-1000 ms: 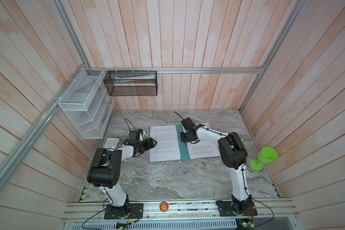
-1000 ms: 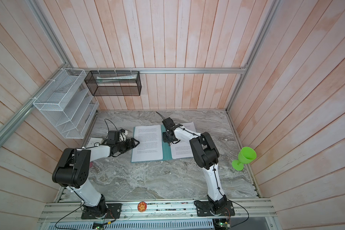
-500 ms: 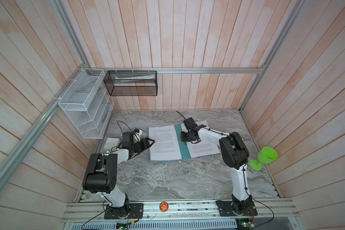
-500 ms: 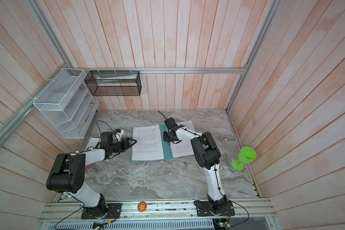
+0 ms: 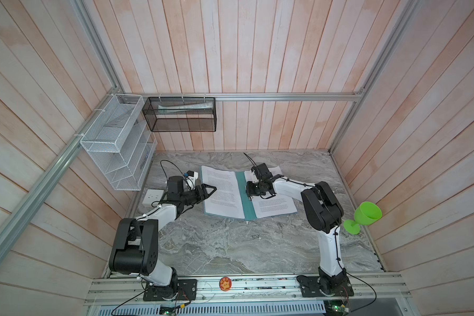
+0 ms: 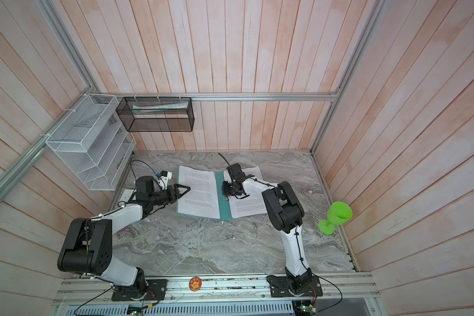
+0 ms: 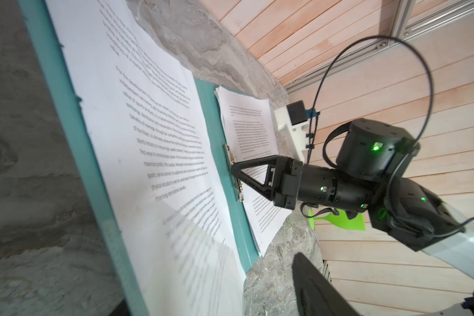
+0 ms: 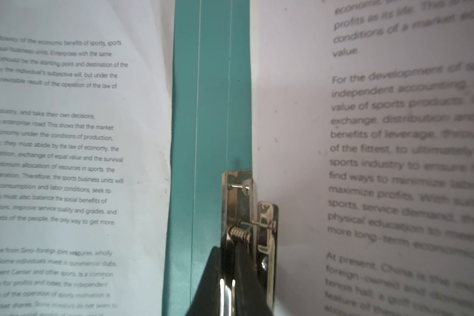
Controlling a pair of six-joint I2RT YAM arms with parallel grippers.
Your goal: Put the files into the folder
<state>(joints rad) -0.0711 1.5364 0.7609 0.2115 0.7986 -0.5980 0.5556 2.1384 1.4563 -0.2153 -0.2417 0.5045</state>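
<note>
The teal folder [image 5: 246,198] lies open on the marble table in both top views. One of the files [image 5: 221,191] rests on its left half, and more files [image 5: 274,204] are stacked on its right half. My right gripper [image 8: 229,290] is shut on the metal lever of the folder's spine clip [image 8: 240,208], and the same grip shows in the left wrist view, right gripper [image 7: 234,171] on the clip. My left gripper [image 5: 212,191] is open at the left sheet's outer edge. Its fingers [image 7: 312,284] stand wide apart, with the sheet [image 7: 148,123] and the folder's edge [image 7: 74,131] between them.
A green goblet [image 5: 365,216] stands by the right wall. A white wire rack [image 5: 115,142] and a black mesh basket [image 5: 182,115] hang on the back left walls. A white socket block [image 5: 153,196] lies behind the left gripper. An orange disc [image 5: 225,283] sits on the front rail.
The left gripper has risen at the left sheet's edge, and the left arm's elbow has swung outward. The right gripper stays on the clip.
</note>
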